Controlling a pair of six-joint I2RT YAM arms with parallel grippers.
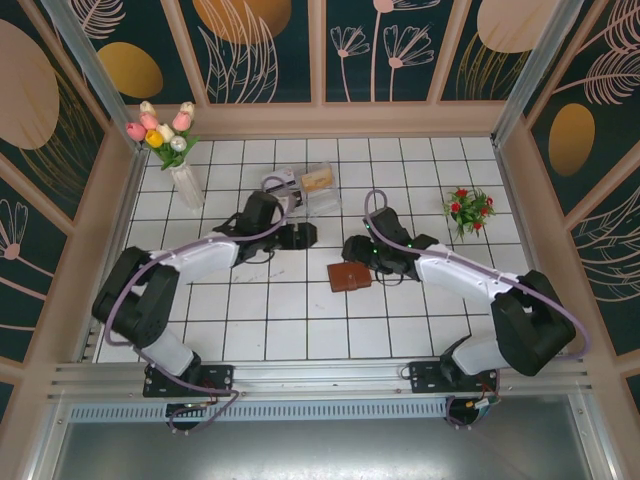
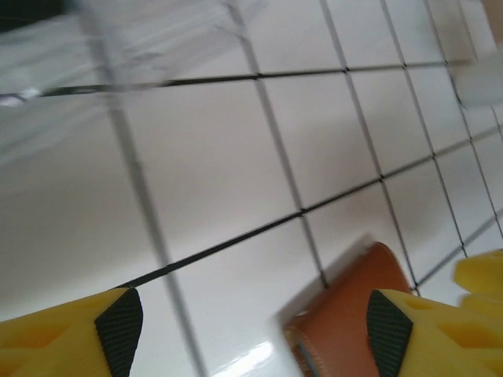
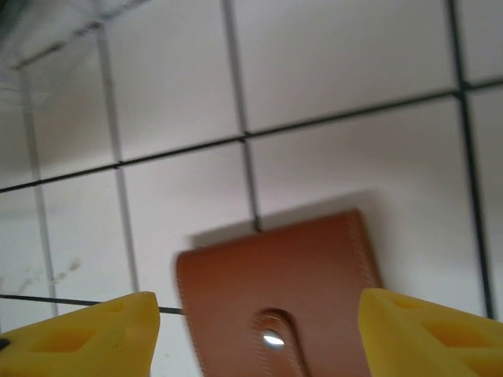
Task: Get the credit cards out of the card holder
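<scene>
Card holder [image 1: 350,277] lies folded shut on the white tiled table [image 1: 270,320], just right of centre in the top view. It is smooth brown leather-look with rounded corners, a stitched edge and a snap tab with a metal stud. The right arm reaches in from lower right, elbow bent. Its right gripper [image 1: 352,248] sits low over the holder's upper edge, yellow fingers [image 3: 78,338] spread wide and holding nothing. The left arm stretches from lower left, and the left gripper [image 1: 300,237] is likewise wide and empty, just below a clear plastic tray [image 1: 305,187].

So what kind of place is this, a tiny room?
Probably a robot practice booth, not a real room: a white tiled tabletop, dark wall panels painted with flowers, and two black-and-white robot arms bolted to a metal rail.
</scene>
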